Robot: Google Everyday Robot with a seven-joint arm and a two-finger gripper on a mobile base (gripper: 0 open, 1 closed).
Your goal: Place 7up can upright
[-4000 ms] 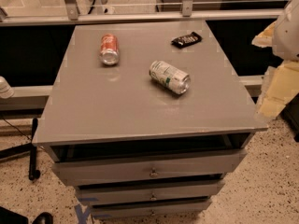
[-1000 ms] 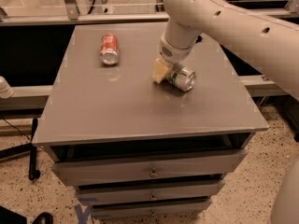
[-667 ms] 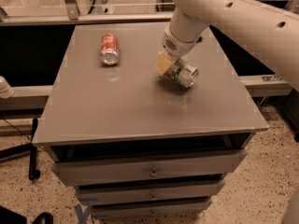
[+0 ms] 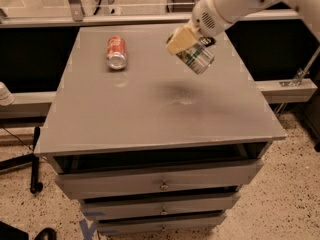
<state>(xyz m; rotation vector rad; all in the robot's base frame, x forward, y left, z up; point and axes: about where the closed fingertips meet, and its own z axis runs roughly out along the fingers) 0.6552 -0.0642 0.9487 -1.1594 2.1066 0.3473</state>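
Note:
My gripper (image 4: 187,46) is shut on the 7up can (image 4: 197,57), a silver-white can with green lettering. It holds the can in the air above the right middle of the grey table (image 4: 125,114), tilted, with its silver end pointing down to the right. The can's shadow lies on the tabletop below it. One tan finger (image 4: 181,39) covers the can's upper left side. The white arm comes in from the upper right.
An orange-red can (image 4: 116,52) lies on its side at the back left of the tabletop. The table has drawers (image 4: 160,184) below its front edge. A light grey railing runs behind the table. Speckled floor lies to the right.
The gripper closed on the 7up can where it lay on the table and has lifted it off the surface, up and toward the back. The orange-red can has not moved.

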